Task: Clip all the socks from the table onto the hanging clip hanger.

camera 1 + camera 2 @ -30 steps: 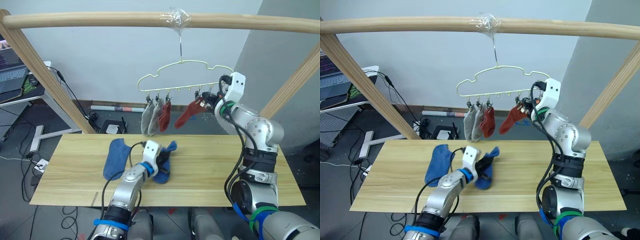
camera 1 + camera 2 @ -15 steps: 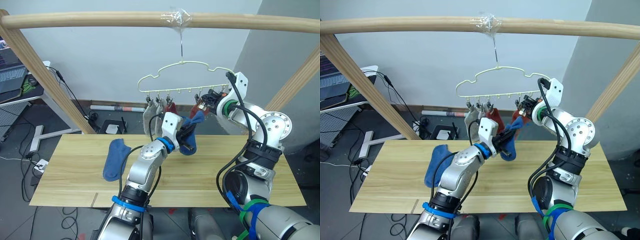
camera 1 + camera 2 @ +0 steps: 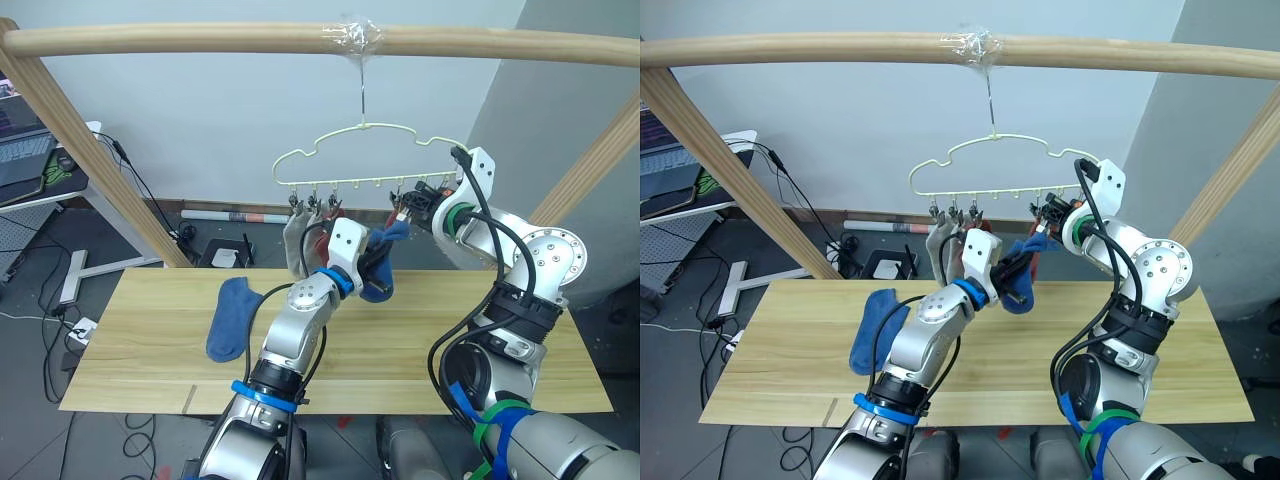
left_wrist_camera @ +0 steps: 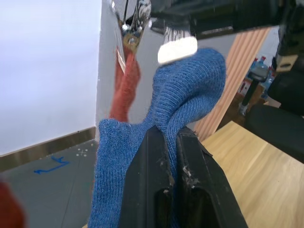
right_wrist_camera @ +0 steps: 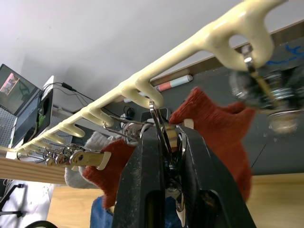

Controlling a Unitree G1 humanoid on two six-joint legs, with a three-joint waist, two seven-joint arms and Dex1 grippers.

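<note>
Light wood table [image 3: 420,340] under a round wooden pole frame [image 3: 200,40], pale wall behind, desk with laptop [image 3: 22,150] far left, cables on the floor.

Clip hanger [image 3: 370,150] hangs by its hook from the taped middle of the top pole, above the table's far edge. Row of shiny metal clips along its lower bar.

On the clips, left end: two light grey socks [image 3: 296,240] hanging side by side, a rust-red sock [image 3: 962,250] just right of them, partly hidden behind the left arm. Second rust-red sock [image 5: 213,123] hangs from a clip near the right end; seen plainly in the right wrist view.

Left gripper [image 4: 170,156] raised off the table, just below the hanger's right half, fingers closed tight on a blue sock [image 3: 378,262]. Sock's free end points up toward the right-hand clips, close beside the red one.

Right gripper [image 5: 166,142] up at the hanger's right end, fingers pinched on a metal clip [image 5: 160,124], squeezing it between them.

Second blue sock [image 3: 228,318] lies flat on the table, left of centre, well apart from both grippers.
</note>
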